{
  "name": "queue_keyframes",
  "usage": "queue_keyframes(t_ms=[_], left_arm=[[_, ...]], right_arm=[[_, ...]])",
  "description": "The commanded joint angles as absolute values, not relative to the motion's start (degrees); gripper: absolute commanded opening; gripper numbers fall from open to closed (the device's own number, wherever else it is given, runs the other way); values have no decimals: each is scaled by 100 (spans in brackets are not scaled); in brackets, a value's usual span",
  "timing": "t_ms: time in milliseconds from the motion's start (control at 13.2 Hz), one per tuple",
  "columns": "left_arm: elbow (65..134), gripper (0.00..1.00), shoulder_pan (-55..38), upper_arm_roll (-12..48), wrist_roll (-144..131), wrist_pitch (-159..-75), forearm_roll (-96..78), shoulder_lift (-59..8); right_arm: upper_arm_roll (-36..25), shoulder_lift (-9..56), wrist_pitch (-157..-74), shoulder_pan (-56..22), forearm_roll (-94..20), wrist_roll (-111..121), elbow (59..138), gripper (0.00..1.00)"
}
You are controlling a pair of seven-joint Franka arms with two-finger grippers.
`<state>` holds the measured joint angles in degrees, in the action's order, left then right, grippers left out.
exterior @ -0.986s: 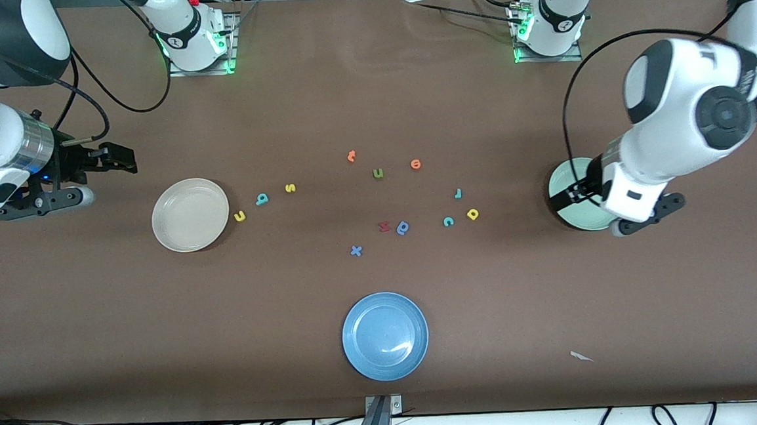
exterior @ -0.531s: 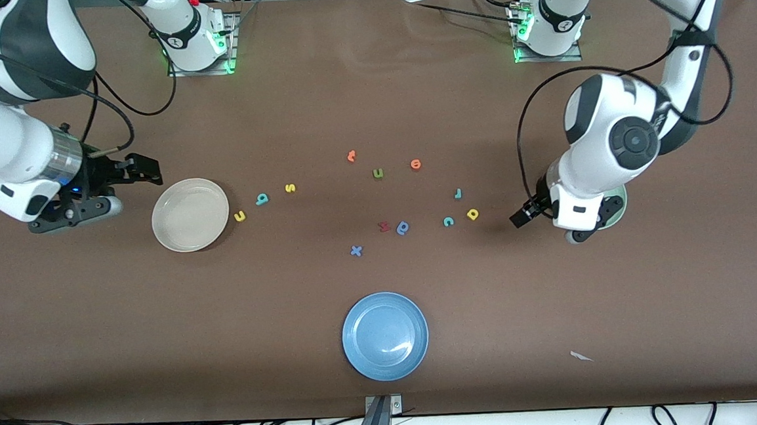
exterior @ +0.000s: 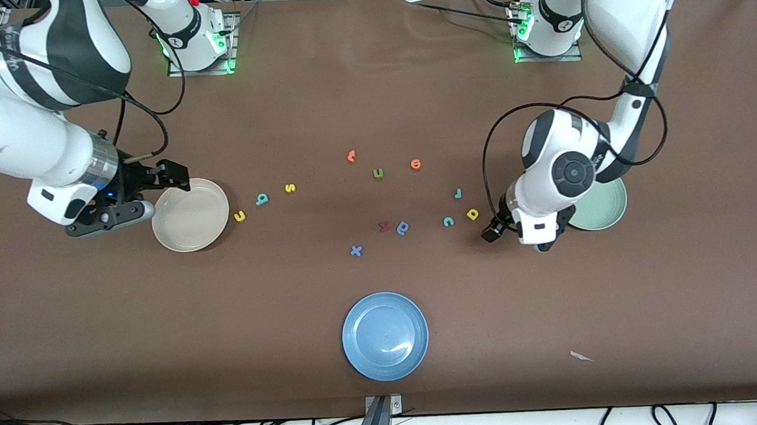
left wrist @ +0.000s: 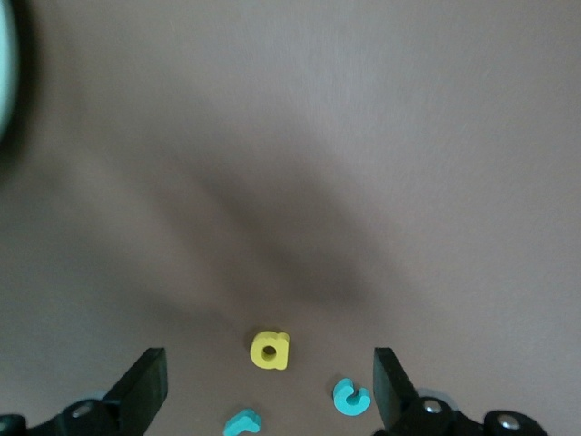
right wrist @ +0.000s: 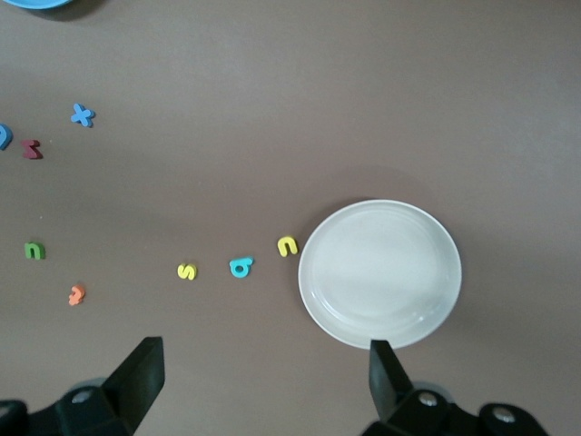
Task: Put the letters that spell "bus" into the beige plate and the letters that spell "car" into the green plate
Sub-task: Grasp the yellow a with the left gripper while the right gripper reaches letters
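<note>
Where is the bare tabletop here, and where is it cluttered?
Bare: the stretch between the beige plate and the blue plate, and the table from the green plate toward the front camera. Crowded: the letter cluster mid-table, between the beige and green plates.

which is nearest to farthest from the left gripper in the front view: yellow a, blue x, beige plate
From the left gripper:
1. yellow a, just beside it.
2. blue x, mid-table.
3. beige plate, at the right arm's end.
</note>
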<state>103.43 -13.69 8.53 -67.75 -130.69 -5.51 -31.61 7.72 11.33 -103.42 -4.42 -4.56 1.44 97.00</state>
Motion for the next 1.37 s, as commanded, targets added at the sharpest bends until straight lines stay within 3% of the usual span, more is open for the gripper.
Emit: queue_keyframes(t_ms=[0,455,834,986,1214,1290], left_arm=[[10475,96,-1494,809,-7040,-13525,-686,-3410],[10898,79,-1582,835,-7461,-13878,-694,-3296],[11170,78,-1740,835,-7559,-14176,-668,-3278],[11241,71,-1740,835,-7541,-14291,-624,-3270],[11276,68,-1740,835,-7497,-14291,-615,-3278],[11276,62,-1740,835,-7488,-14291,-615,-3270]], right_arm=[[852,1081,-10766,-396,-554,88,10107,100],[1124,1195,-12012,-396,-466,105,10897,100],[1230,1555,-12365,-396,-151,132,11038,100],[1265,1626,-12891,-396,8,132,11354,100],[1371,1819,-13630,-396,262,158,11715,100],[1380,1889,-13771,-396,385,158,11777,100]])
